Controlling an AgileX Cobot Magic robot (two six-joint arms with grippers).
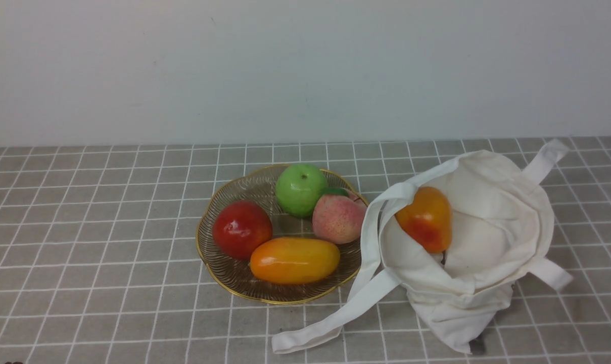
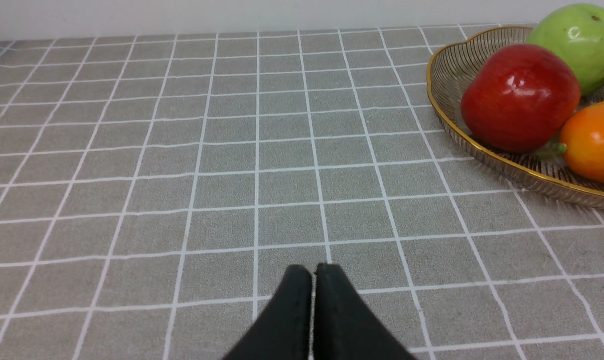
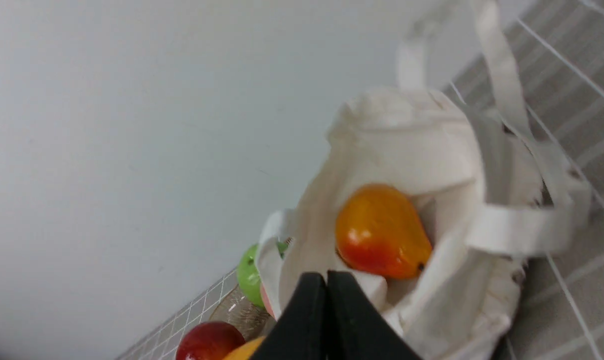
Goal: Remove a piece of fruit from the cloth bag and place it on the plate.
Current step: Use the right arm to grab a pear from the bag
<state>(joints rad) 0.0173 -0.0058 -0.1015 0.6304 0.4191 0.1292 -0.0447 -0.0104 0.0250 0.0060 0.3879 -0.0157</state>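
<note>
Right gripper [image 3: 326, 285], closed and empty, hangs near the cloth bag [image 1: 492, 217] beside the plate [image 1: 232, 275]. Left gripper [image 2: 312, 280], also closed, is over the worktop [image 2: 182, 150] on the plate's other side. The piece of fruit [image 1: 426, 218] lies in the bag's open mouth.

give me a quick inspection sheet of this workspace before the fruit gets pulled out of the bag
surface: grey cloth with white grid, lying flat.
piece of fruit: lies in the open mouth of the cloth bag, not gripped.
plate: left of the bag, with a bag strap at its rim.
clutter: green apple, red apple, peach and long orange fruit, all on the plate.
left gripper: jaws shut, empty, over bare surface beside the plate.
right gripper: jaws shut, empty, facing the bag's mouth.
cables: nothing seen.
surroundings: plain pale wall behind.
</note>
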